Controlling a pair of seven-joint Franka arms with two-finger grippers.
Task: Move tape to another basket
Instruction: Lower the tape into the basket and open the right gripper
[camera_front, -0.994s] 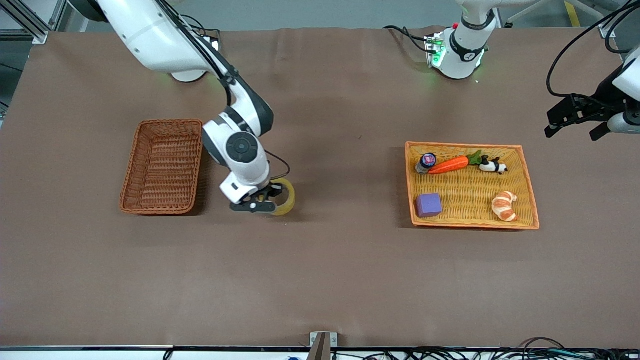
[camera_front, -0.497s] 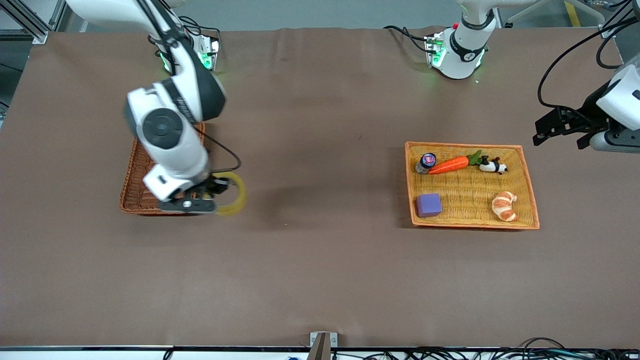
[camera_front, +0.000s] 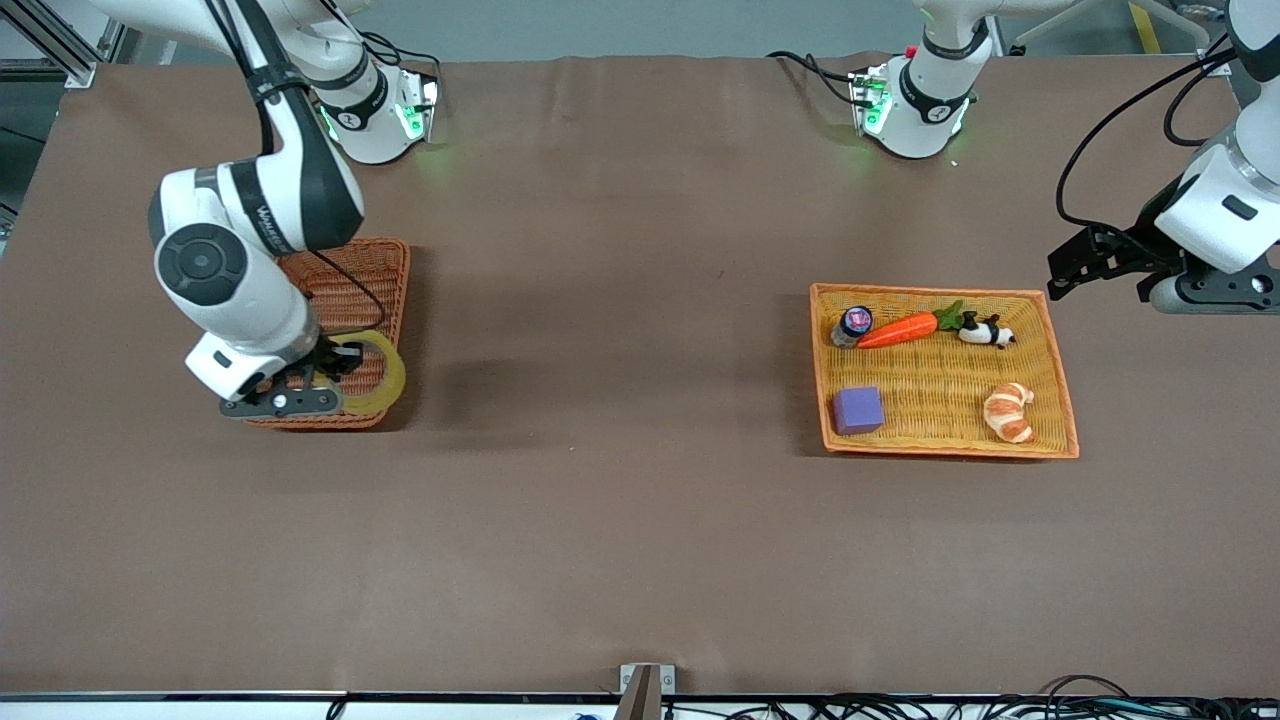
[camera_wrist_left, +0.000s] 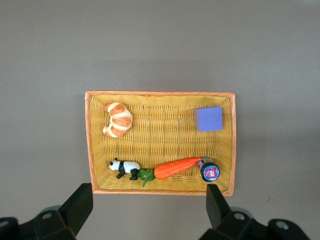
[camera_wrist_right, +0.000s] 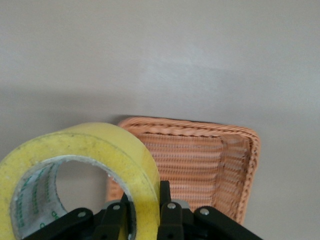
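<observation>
My right gripper (camera_front: 345, 362) is shut on the rim of the yellowish tape roll (camera_front: 378, 378) and holds it in the air over the reddish-brown wicker basket (camera_front: 375, 270), at its end nearer the front camera. In the right wrist view the tape (camera_wrist_right: 95, 155) stands on edge between my fingers (camera_wrist_right: 167, 210), with the basket (camera_wrist_right: 200, 165) below. My left gripper (camera_front: 1095, 262) is open and empty, up in the air past the yellow tray-basket at the left arm's end of the table.
The shallow yellow tray-basket with orange rim (camera_front: 1060, 380) holds a purple cube (camera_front: 858, 410), a croissant (camera_front: 1008, 411), a carrot (camera_front: 900, 329), a toy panda (camera_front: 985, 331) and a small jar (camera_front: 853, 323). The left wrist view looks down on this tray (camera_wrist_left: 89, 145).
My right gripper has carried the tape from the bare table toward the right arm's end, to over the reddish-brown basket. My left arm has shifted slightly.
</observation>
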